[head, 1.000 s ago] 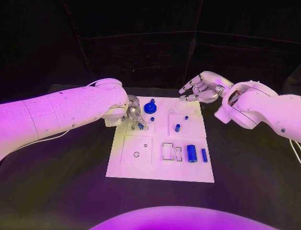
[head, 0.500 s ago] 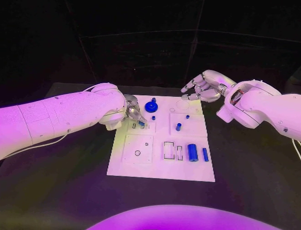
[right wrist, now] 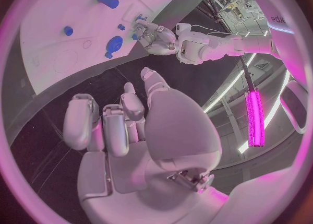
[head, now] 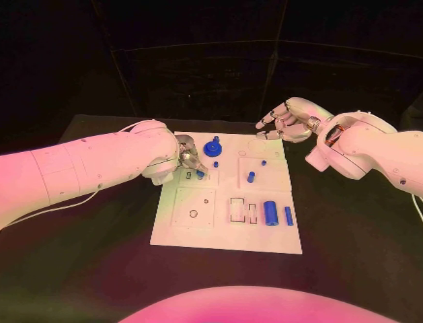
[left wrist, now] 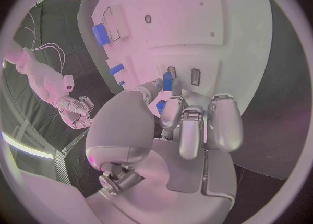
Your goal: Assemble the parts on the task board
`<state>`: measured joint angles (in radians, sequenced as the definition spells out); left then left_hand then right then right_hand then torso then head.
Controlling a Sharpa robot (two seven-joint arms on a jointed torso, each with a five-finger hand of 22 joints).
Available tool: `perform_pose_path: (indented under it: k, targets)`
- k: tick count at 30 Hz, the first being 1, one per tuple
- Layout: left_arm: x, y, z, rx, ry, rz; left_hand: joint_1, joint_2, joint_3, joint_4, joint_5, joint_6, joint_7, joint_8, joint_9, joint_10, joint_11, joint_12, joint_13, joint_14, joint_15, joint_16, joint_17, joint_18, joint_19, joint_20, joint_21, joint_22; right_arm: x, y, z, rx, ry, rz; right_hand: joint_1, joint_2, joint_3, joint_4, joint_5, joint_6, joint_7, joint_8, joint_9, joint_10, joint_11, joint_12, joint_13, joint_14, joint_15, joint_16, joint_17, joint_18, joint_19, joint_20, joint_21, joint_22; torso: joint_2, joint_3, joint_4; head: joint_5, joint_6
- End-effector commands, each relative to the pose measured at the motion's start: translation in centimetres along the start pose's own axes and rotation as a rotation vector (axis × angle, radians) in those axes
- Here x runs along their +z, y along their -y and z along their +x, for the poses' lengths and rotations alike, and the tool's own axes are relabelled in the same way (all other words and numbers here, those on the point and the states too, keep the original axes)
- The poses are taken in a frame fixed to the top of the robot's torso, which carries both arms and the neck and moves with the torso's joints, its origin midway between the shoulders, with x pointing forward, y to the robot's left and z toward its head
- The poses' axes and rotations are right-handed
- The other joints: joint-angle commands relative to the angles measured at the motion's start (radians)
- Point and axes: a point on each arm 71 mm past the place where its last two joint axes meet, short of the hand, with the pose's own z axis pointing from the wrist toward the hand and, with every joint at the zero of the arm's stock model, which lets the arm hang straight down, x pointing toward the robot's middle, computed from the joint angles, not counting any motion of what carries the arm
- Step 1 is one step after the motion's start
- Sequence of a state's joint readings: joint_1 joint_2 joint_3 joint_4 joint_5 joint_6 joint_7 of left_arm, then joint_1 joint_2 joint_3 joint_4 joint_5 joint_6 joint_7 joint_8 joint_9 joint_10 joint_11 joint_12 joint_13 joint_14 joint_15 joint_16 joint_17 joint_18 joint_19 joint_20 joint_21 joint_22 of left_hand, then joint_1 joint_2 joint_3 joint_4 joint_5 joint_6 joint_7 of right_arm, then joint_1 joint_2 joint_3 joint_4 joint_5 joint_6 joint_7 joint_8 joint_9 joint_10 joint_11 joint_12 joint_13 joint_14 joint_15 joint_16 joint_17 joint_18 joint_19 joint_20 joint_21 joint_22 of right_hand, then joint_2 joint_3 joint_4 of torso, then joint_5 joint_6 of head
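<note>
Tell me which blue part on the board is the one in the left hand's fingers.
The small blue peg at the board's left edge, pinched by the left hand; the other blue parts lie untouched.

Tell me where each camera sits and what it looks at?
Head view: on the robot's head, looking down at the board; both arms show, left hand, right hand.
Left wrist view: behind the left hand, facing the board.
Right wrist view: behind the right hand, facing the board.
Shared: both wrist views also show the other hand.
</note>
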<state>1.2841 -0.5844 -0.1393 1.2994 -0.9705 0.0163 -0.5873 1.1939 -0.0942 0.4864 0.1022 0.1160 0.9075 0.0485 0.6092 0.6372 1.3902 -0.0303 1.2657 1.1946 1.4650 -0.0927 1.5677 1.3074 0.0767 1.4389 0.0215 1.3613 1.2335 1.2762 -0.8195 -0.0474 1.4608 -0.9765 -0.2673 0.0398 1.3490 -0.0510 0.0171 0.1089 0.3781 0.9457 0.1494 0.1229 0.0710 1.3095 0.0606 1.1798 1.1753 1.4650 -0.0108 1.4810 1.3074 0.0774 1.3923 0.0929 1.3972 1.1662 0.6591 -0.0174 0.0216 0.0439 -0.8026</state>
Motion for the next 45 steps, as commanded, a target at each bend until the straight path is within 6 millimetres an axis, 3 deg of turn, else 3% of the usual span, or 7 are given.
perform_pose_path:
  k: [1,21,45]
  targets:
    - [0.05,-0.14,0.45,0.017,-0.022,-0.008,0.002,0.009,0.147,-0.135,0.0,-0.002,-0.006,-0.002,0.0,0.003,-0.001,-0.006,-0.004,0.106,0.004,0.003,0.263,-0.006,0.001,0.001,-0.004,0.0,0.03,-0.14,-0.04,-0.003,-0.006,-0.01,0.009,0.001,-0.002,-0.004,0.004,0.006,-0.002,0.005,-0.001,0.0,-0.003,0.004,-0.001,0.069,-0.008,-0.004,0.103,0.002,-0.001,-0.005,-0.006,0.0,0.0,0.0001,0.0011,-0.001,-0.001]
    - [-0.09,-0.82,0.51,0.037,-0.032,-0.031,-0.007,0.003,0.165,-0.139,0.0,-0.002,-0.008,0.003,0.008,0.001,-0.003,-0.014,-0.014,0.106,0.003,0.003,0.263,-0.007,0.002,0.0,-0.003,0.002,0.1,-0.09,-0.02,-0.003,-0.009,-0.01,0.009,0.001,-0.002,-0.004,0.004,0.006,-0.002,0.005,-0.001,0.0,-0.003,0.004,-0.001,0.069,-0.008,-0.004,0.103,0.002,-0.001,-0.005,-0.006,0.0,0.0,0.0002,-0.0003,0.007,-0.006]
    - [-0.27,-0.88,0.91,0.061,-0.067,-0.032,-0.019,-0.003,0.174,-0.139,-0.001,0.002,-0.01,0.01,0.015,0.003,-0.004,-0.018,-0.02,0.106,0.002,0.003,0.263,-0.008,0.006,0.0,0.001,0.011,0.08,-0.04,-0.03,-0.003,-0.012,-0.009,0.008,0.001,-0.003,-0.003,0.005,0.005,-0.002,0.005,-0.001,-0.001,-0.003,0.003,-0.002,0.069,-0.008,-0.004,0.102,0.002,-0.001,-0.005,-0.007,-0.002,0.0,0.0001,0.0003,0.004,-0.009]
